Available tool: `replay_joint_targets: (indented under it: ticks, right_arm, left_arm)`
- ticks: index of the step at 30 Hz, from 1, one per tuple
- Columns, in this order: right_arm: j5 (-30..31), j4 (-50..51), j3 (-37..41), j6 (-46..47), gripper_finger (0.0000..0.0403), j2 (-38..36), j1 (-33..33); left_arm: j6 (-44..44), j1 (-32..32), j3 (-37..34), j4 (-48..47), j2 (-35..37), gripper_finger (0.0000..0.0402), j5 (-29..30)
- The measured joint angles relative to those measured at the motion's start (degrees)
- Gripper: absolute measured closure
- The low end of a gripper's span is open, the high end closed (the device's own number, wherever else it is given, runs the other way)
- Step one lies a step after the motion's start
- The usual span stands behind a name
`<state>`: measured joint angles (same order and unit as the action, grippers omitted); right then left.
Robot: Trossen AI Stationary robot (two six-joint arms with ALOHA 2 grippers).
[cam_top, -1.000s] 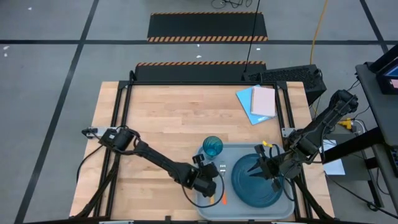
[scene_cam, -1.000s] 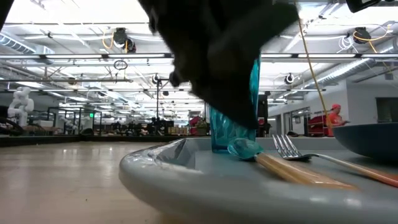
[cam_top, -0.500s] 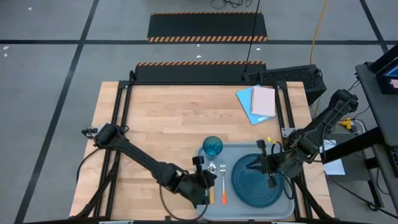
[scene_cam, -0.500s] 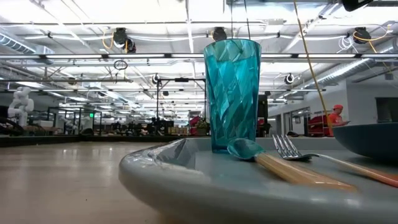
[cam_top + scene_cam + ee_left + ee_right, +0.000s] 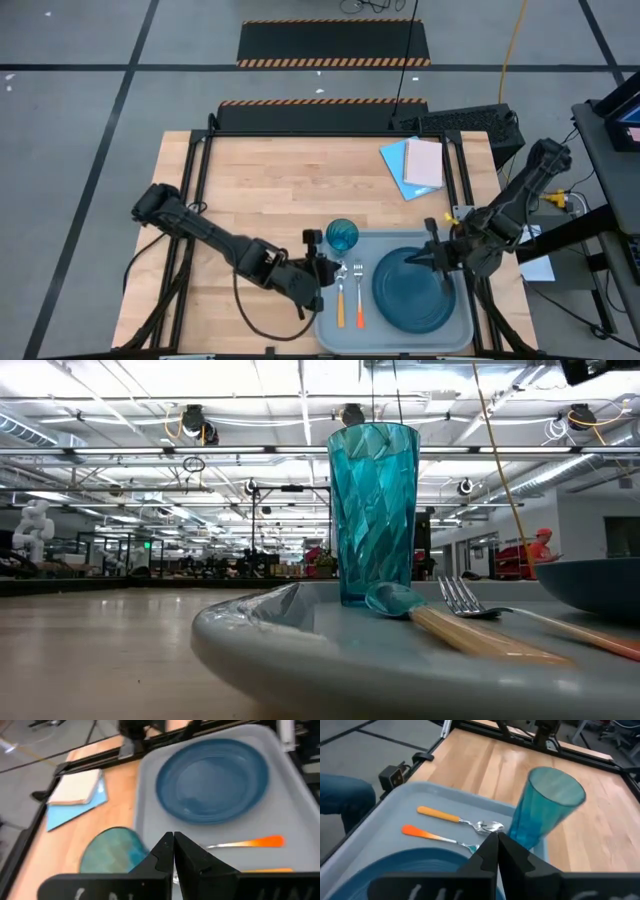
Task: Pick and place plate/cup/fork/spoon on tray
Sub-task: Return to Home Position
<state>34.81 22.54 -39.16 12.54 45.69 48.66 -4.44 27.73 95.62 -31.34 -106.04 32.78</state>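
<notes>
Plate, cup, fork and spoon all sit on the tray; both grippers are closed and empty.

The plate (image 5: 413,290) fills the right part of the tray (image 5: 334,339), with the fork (image 5: 358,297) just left of it and the spoon (image 5: 340,294) left of the fork, both lying with orange handles toward the front edge. The cup (image 5: 342,237) stands upright in the tray's back left corner, close behind the spoon's bowl. The left gripper (image 5: 322,270) hangs just beside the tray's left rim, fingers pressed together on nothing. The right gripper (image 5: 430,261) hovers over the plate's right rim, fingers likewise together. Farther back on the wooden table (image 5: 270,190) lie blue and pink sheets (image 5: 416,166).
</notes>
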Motion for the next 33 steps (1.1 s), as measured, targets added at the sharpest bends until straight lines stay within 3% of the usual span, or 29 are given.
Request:
replay_joint_targets:
  ticks: [5, 10, 17, 25, 30, 33]
  right_arm:
    - [-0.1, -1.4, 3.7, 0.3, 0.0402, -4.4, 0.0]
    - [-0.2, -2.5, 6.7, 1.3, 0.0401, -7.4, 0.3]
    - [-0.2, -4.7, 12.8, -1.6, 0.0401, -11.0, 0.2]
    - [-0.3, -17.1, 21.9, -13.1, 0.0401, -16.2, -2.3]
    - [-0.7, -19.7, 25.2, -17.4, 0.0402, -20.8, -6.2]
    - [-4.2, -21.6, 27.0, -20.0, 0.0402, -23.3, -9.6]
  left_arm:
    - [1.7, 0.1, -4.9, 2.8, 0.7, 0.0385, -3.0]
    - [1.2, -0.8, -10.8, 7.5, 5.9, 0.0385, -2.9]
    - [5.5, -1.6, -28.3, 25.4, 17.0, 0.0385, -3.2]
    - [4.3, -8.4, -47.9, 39.5, 26.8, 0.0385, -6.0]
    - [5.5, -12.9, -54.6, 46.5, 29.3, 0.0385, -11.2]
    - [6.3, -15.8, -57.3, 48.7, 30.3, 0.0385, -12.8]
